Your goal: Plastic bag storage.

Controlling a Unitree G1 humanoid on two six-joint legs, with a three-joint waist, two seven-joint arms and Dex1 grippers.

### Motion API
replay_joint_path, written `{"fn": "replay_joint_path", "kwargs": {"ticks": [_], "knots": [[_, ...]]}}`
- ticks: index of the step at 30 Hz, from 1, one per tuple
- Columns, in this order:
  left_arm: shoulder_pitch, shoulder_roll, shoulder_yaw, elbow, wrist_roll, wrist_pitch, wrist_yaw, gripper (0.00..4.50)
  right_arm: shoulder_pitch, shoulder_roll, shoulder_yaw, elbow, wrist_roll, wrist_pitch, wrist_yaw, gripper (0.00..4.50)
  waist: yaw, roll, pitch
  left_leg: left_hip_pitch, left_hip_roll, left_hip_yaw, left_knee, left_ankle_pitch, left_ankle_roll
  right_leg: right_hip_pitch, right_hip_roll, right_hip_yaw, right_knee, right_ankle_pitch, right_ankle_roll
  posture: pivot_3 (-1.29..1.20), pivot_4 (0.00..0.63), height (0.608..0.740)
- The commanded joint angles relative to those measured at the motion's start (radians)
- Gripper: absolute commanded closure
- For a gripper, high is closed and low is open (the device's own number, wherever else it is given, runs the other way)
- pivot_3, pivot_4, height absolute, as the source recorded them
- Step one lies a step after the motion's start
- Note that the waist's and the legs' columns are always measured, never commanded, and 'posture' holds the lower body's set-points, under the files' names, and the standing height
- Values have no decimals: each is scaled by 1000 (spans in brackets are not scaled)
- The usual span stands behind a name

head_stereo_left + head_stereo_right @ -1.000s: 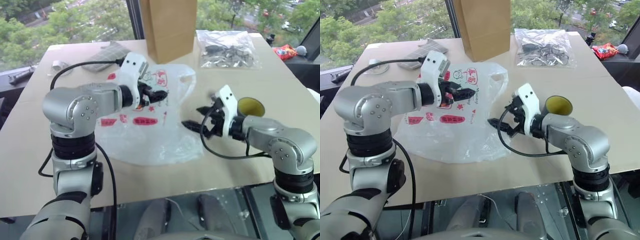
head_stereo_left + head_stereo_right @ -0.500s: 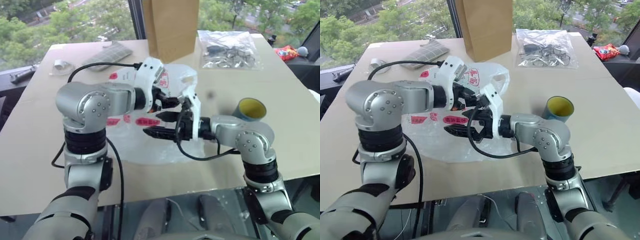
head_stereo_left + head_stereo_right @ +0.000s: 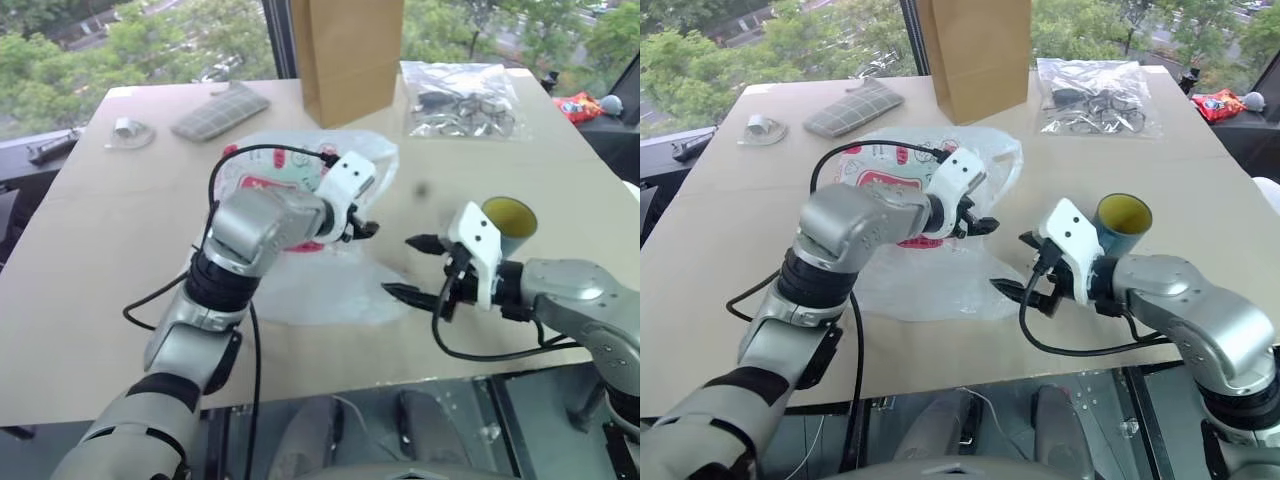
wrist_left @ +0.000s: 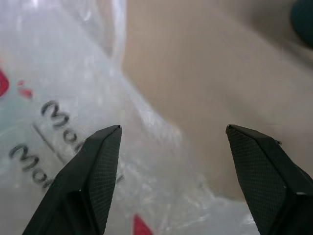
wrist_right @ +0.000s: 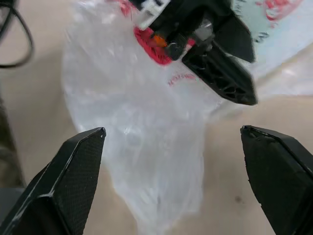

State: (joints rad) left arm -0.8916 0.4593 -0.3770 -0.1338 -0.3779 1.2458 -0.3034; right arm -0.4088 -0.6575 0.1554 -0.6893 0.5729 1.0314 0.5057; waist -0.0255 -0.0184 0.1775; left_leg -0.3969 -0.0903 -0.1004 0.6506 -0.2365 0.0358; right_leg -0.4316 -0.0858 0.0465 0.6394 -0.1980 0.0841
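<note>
1. The plastic bag [image 3: 910,265] is laid flat on the counter [image 3: 740,250], in front of the brown paper bag [image 3: 978,55].
2. The left gripper [image 4: 171,142] is held over the bag's right edge, jaws spread, nothing gripped.
3. The right gripper [image 3: 410,268] is positioned beside the bag's right edge, near the yellow-lined cup [image 3: 510,217], jaws spread wide and empty.

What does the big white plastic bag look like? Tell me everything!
The plastic bag is thin, crinkly, see-through white, with red printed panels and small dark lettering. It lies spread flat on the tan table, its looped handle toward the brown paper bag. Nothing grips it: the left end effector hangs open over its right edge, and the right end effector stands open at its near edge.
</note>
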Motion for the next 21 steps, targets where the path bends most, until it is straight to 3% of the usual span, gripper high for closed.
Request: {"fn": "replay_joint_path", "kwargs": {"ticks": [1,6,11,15,21], "knots": [[62,77,9,23,92,-206,-56,995,-61,42,189,153,-197,-142,-32,0,-3,0,0,-1,0,0,0,0,0,-1,0,0,1,0,0,0,150,740],[163,177,90,37,97,-388,-191,995,-154,100,372,415,-398,-322,14,0,2,-1,1,-3,-2,0,2,0,0,-2,-1,0,0,0,0,0,150,740],[216,226,63,179,221,-553,-213,995,-170,260,323,410,-232,-364,189,0,10,-1,1,-4,-1,-3,0,0,0,-2,0,-2,-3,0,0,0,150,740],[162,160,69,437,318,-734,-167,995,-205,355,294,472,-200,-361,229,0,17,-2,0,-4,-2,-6,2,0,0,0,-1,-5,-2,0,0,0,150,740],[-53,50,54,971,457,-1136,-117,995,-237,536,273,620,-133,-342,277,0,14,-3,-1,0,-3,-9,3,0,1,3,0,-8,0,1,0,0,150,740]]}}
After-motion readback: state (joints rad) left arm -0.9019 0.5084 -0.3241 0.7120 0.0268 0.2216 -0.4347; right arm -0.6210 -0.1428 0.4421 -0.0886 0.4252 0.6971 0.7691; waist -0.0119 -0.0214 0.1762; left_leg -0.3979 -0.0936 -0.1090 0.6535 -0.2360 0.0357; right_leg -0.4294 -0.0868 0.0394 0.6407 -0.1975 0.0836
